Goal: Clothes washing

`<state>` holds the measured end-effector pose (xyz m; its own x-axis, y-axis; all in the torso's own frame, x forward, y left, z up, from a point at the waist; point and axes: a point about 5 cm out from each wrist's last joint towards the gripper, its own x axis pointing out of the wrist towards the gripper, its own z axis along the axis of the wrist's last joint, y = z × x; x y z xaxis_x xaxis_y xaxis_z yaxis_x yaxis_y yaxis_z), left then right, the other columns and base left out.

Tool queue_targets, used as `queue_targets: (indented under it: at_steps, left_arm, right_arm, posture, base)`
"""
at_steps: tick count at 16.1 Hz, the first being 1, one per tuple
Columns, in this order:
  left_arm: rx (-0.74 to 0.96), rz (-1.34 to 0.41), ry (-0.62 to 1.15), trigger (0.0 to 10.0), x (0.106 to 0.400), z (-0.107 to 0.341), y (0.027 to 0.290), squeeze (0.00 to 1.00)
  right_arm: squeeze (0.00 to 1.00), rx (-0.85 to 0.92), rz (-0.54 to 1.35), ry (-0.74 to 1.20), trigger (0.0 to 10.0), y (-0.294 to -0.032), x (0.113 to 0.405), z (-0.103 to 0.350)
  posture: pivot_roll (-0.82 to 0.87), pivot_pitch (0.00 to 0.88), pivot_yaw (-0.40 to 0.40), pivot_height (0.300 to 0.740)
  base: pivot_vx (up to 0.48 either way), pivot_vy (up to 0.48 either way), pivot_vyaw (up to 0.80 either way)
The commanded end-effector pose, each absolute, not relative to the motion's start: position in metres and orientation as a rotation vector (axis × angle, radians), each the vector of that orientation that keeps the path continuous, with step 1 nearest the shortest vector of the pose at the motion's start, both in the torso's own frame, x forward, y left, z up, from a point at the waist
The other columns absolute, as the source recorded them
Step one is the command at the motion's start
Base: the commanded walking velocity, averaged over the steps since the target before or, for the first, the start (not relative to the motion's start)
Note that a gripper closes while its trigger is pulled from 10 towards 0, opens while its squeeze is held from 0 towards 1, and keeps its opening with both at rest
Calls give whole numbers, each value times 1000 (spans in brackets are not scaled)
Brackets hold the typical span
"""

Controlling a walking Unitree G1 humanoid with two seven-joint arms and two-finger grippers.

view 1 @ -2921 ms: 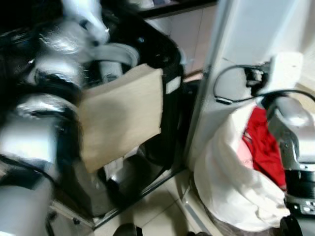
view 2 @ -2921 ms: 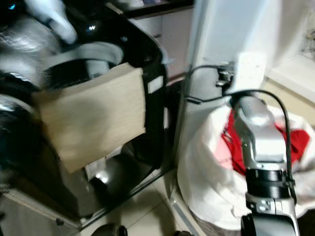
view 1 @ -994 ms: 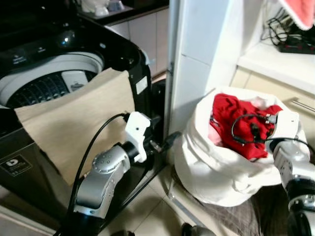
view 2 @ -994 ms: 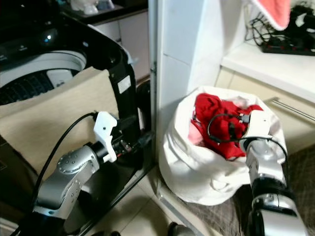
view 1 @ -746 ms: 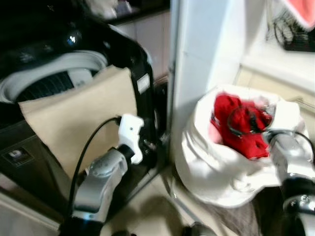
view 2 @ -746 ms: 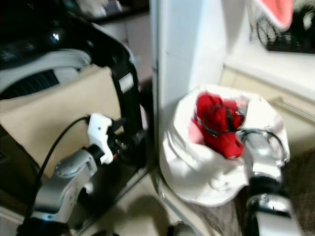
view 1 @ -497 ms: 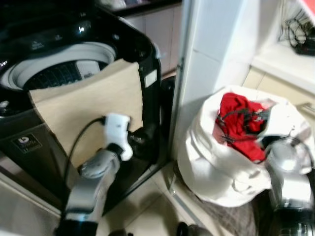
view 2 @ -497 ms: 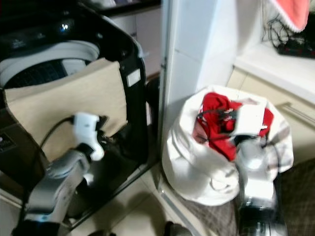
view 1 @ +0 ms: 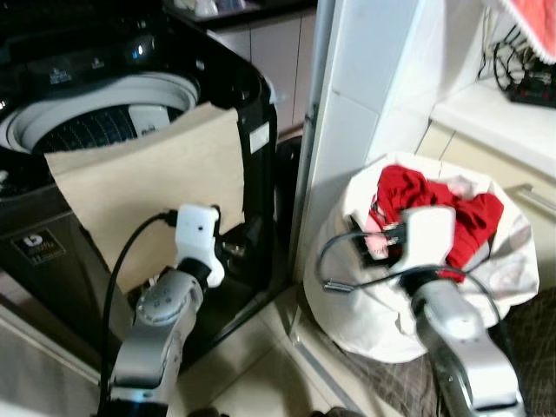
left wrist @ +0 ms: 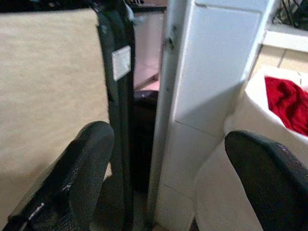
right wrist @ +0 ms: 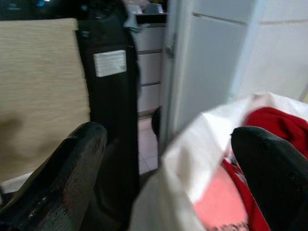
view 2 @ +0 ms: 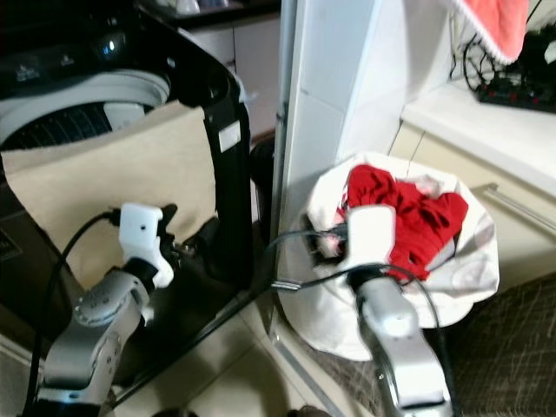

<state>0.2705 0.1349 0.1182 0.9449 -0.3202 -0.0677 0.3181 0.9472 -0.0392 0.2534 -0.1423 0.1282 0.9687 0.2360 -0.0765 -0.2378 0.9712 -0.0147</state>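
A black top-loading washing machine (view 1: 252,95) stands at the left with its tub (view 1: 95,122) open. A beige cloth (view 1: 148,187) hangs over its front edge. To the right sits a white laundry bag (view 1: 365,295) holding red clothes (view 1: 434,204) and a pink garment (right wrist: 211,197). My left gripper (left wrist: 168,144) is open and empty, low in front of the washer's right corner. My right gripper (right wrist: 168,139) is open too, hovering at the bag's near left rim and holding nothing.
A white pillar (view 1: 365,104) rises between the washer and the bag. Behind the bag, a white counter (view 1: 486,113) carries cables, and a pink towel (view 1: 530,17) hangs above it. The bag rests on a plaid mat (view 1: 530,321). Pale tiles (view 1: 252,382) cover the floor.
The view has shifted. My right arm has swung from the bag's right side across to its left rim. The left arm stays in front of the washer.
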Motion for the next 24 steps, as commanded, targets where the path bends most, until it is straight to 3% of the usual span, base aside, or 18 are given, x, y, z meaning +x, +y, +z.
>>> queue_targets:
  at_steps: [1, 11, 16, 24]
  left_arm:
    - [-21, -307, 43, 10000, 274, 125, 137, 0]
    - [-14, -308, 45, 10000, 275, 124, 135, 0]
    - [-19, -327, 51, 10000, 275, 123, 134, 0]
    - [-21, -364, 64, 10000, 274, 121, 131, 0]
  right_arm:
    - [0, -21, 243, 68, 10000, -141, 253, 134]
    - [0, -46, 266, 94, 10000, -138, 258, 136]
    - [0, -7, 247, 101, 10000, -139, 255, 137]
    - [0, 19, 93, 130, 10000, -158, 263, 136]
  posture:
    - [-91, 11, -13, 740]
    - [-89, 5, -16, 740]
    - [-93, 0, -3, 740]
    - [-93, 0, 5, 740]
  base:
    - [311, 0, 0]
    - [315, 0, 0]
    - [304, 0, -437]
    - [0, 0, 0]
